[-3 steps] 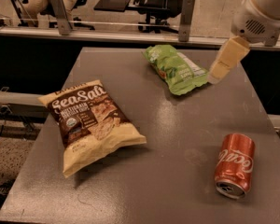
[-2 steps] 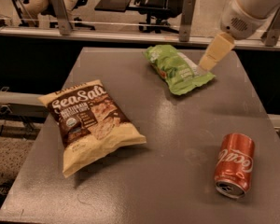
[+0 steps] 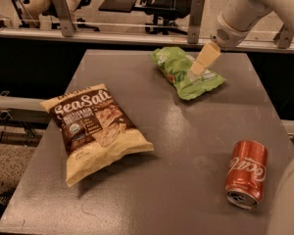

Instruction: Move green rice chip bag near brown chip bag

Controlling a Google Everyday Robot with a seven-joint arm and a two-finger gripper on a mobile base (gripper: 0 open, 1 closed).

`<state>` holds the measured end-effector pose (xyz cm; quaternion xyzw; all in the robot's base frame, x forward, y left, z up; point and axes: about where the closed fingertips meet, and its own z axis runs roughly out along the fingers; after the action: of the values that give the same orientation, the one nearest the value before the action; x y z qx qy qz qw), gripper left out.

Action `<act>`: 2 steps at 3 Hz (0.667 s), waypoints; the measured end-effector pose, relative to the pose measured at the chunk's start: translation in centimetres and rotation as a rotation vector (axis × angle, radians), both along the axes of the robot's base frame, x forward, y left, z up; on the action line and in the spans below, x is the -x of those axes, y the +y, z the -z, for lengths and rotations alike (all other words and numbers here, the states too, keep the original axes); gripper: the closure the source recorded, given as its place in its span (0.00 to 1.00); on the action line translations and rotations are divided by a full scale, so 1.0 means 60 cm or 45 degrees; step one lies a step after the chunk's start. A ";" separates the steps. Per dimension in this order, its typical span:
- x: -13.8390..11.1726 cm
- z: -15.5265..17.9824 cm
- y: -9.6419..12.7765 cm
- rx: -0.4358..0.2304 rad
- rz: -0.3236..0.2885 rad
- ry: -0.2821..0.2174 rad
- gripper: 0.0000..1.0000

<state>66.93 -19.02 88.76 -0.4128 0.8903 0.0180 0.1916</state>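
Green rice chip bag [image 3: 176, 68] lies at the far right of the grey table [image 3: 186, 190], well apart from the brown chip bag [image 3: 93, 129] at the near left; 1 red Coca-Cola can [image 3: 246, 173] lies near right. The gripper [image 3: 202, 62] hangs over the green bag's right half; whether it is apart or together I cannot tell. The bag looks light, soft, crinkly and probably slippery, so a gentle pinch across its puffy middle seems best

Warm, even overhead light, soft shadows on the table [image 3: 186, 146], gripper [image 3: 198, 67] pale over the green rice chip bag [image 3: 174, 66].
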 end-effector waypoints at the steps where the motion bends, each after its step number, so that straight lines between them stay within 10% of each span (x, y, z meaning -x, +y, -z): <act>1: -0.021 0.030 0.017 -0.033 0.043 0.037 0.00; 2: -0.036 0.050 0.039 -0.064 0.066 0.071 0.00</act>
<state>69.07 -16.68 85.75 -0.3839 0.9050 0.0468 0.1773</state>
